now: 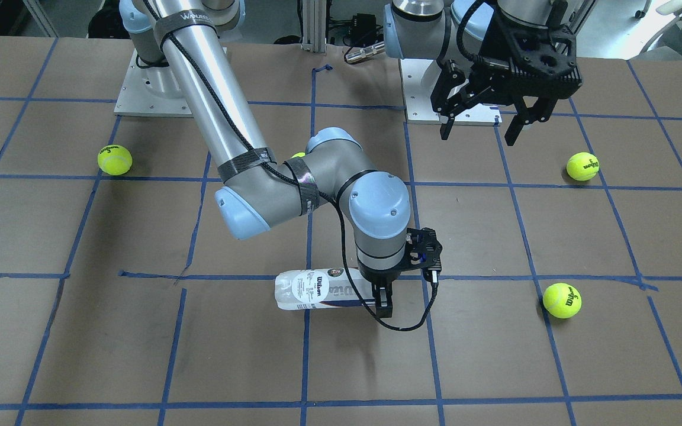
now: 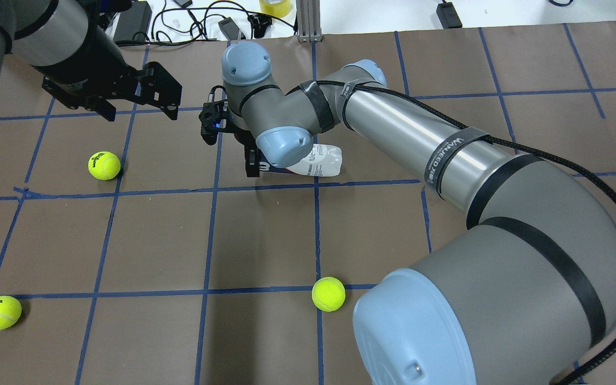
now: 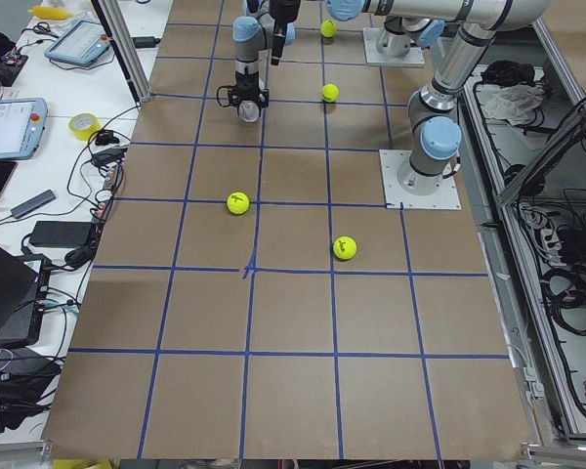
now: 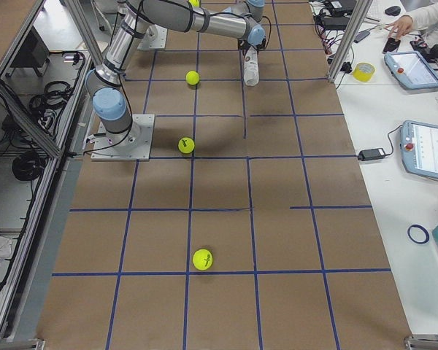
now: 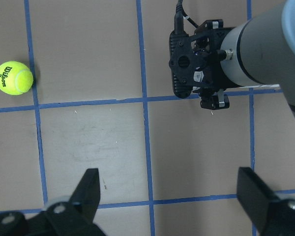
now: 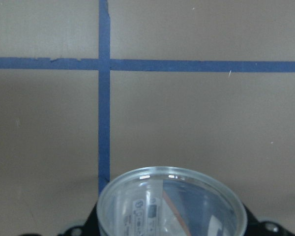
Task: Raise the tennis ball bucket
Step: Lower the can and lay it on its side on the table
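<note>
The tennis ball bucket (image 1: 311, 290), a clear can with a white Wilson label, lies on its side near the table's middle. It also shows in the overhead view (image 2: 321, 160). My right gripper (image 1: 383, 303) points straight down over the can's open end, with one finger on each side of it, and looks shut on it. The right wrist view shows the can's round rim (image 6: 172, 204) close between the fingers. The can sits at table height. My left gripper (image 1: 477, 127) hangs open and empty above the table, apart from the can.
Yellow-green tennis balls lie scattered on the brown, blue-taped table (image 1: 140, 355): one (image 1: 115, 160), another (image 1: 582, 166), a third (image 1: 562, 300). A further ball (image 1: 298, 155) peeks out behind the right arm's elbow. Both arm bases stand at the robot's edge.
</note>
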`<state>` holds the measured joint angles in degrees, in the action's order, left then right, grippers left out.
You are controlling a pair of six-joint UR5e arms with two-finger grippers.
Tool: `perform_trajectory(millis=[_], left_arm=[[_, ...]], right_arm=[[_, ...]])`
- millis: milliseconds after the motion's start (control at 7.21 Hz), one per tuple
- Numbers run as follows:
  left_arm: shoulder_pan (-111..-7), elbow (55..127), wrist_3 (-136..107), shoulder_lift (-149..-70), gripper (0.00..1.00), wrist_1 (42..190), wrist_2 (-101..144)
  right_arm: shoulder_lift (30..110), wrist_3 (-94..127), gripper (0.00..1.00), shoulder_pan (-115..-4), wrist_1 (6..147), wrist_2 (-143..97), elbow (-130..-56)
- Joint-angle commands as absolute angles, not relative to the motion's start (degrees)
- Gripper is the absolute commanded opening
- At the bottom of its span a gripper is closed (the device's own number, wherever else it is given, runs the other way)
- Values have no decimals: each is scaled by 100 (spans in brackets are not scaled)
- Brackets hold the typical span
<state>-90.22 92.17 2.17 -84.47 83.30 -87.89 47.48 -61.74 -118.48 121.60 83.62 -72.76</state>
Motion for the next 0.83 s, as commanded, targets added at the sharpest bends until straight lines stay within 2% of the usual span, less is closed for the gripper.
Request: perform_trajectory(millis=[0, 693], left_arm=[[-9026, 9220, 211, -8446, 100, 8332, -8789], [-9009, 9211, 220, -8464, 100, 8323, -8763]], right_arm=[[4755, -5987, 100, -11874, 12155, 8306, -7277], [5185, -5985, 100, -11463, 12059, 8140, -7277]])
